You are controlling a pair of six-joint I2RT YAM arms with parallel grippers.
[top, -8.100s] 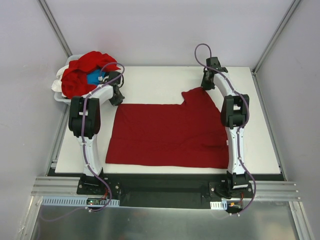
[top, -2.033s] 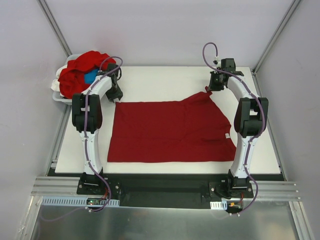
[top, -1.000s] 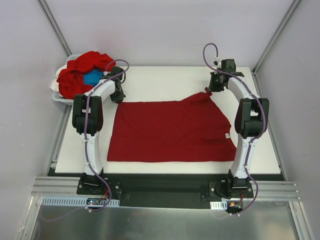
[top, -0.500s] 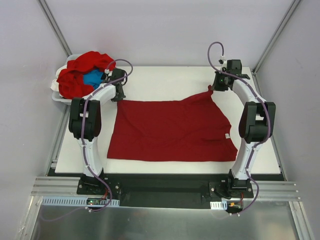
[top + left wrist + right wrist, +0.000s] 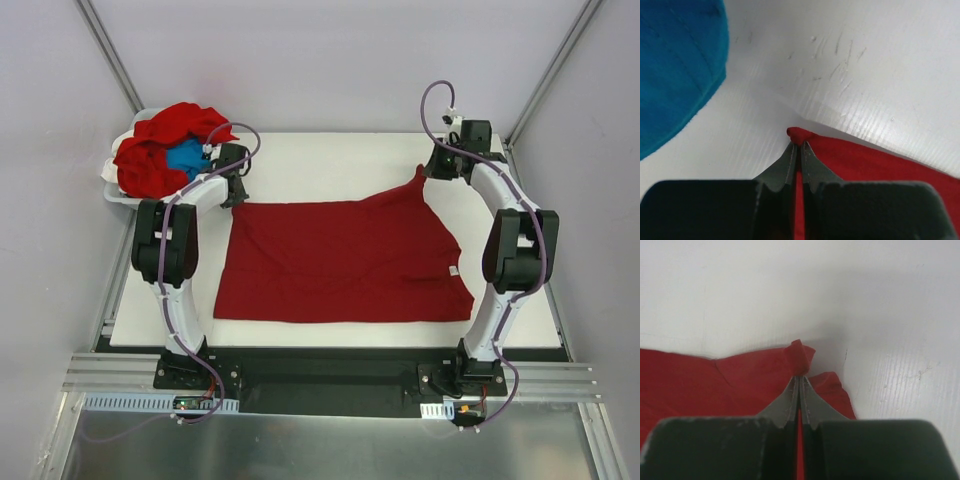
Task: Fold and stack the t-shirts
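Note:
A deep-red t-shirt (image 5: 340, 262) lies spread on the white table (image 5: 330, 160), with a small white label near its right edge. My left gripper (image 5: 237, 196) is shut on the shirt's far left corner (image 5: 799, 136). My right gripper (image 5: 428, 172) is shut on the far right corner (image 5: 800, 357), which is lifted into a peak. A pile of deep-red shirts (image 5: 160, 140) with a bright blue one (image 5: 186, 157) sits at the far left. The blue cloth also shows in the left wrist view (image 5: 675, 65).
The pile rests in a white basket (image 5: 113, 178) off the table's far left corner. Grey walls enclose the table at the back and sides. The arm bases stand on a black rail (image 5: 330, 375) at the near edge.
My right gripper has drawn the shirt's far right corner outward and toward the back. The right corner has moved right and is lifted. The shirt's far edge is stretched straighter.

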